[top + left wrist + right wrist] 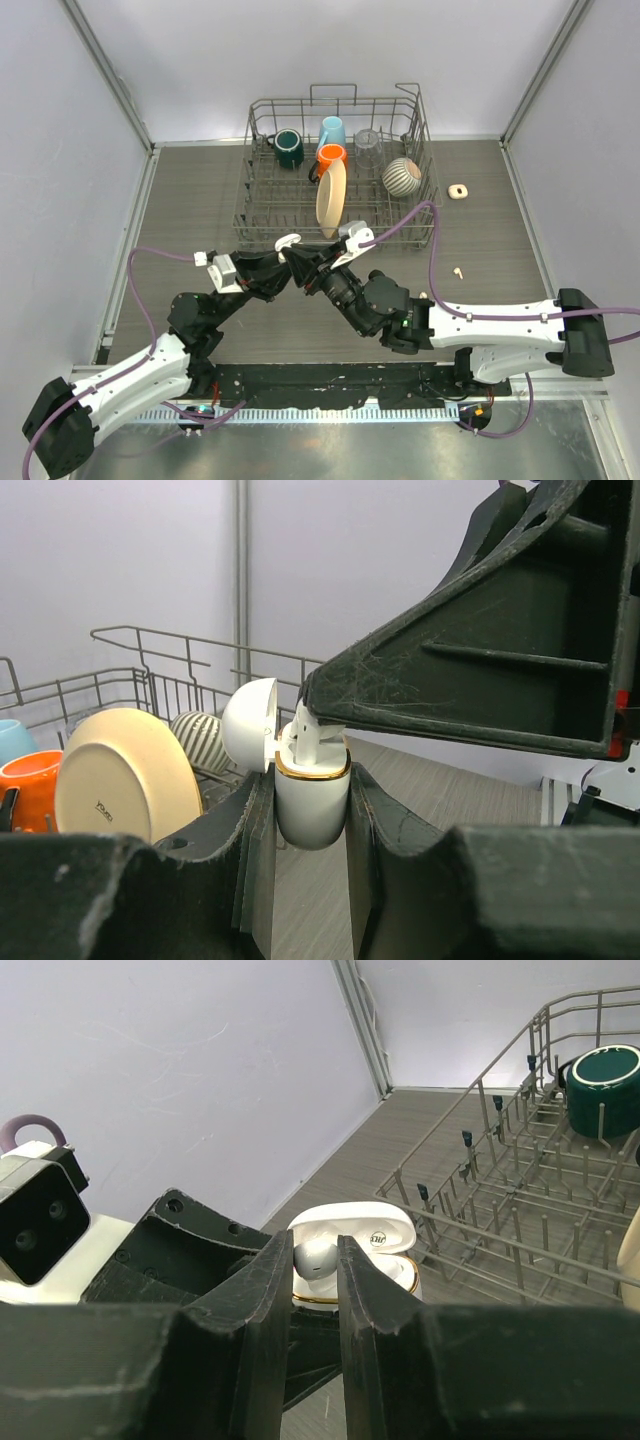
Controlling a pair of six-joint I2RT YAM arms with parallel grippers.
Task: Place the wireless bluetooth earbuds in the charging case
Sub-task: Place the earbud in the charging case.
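Note:
My left gripper [312,780] is shut on the white charging case [312,810], which has a gold rim, and holds it upright above the table with its lid [248,723] open. My right gripper [316,1247] is shut on a white earbud [318,1258] and holds it right at the case's open mouth [395,1270]. From the left wrist view the earbud [312,736] sits partly in the case under the right finger. In the top view both grippers [283,262] [310,260] meet just in front of the rack, by the case [288,241]. Another earbud [458,271] lies on the table at the right.
A wire dish rack [250,215] stands just behind the grippers, holding a green mug [290,148], an orange mug [331,156], a blue mug [333,130], a cream plate [330,198] and a striped bowl [402,176]. A small beige object [458,191] lies right of the rack.

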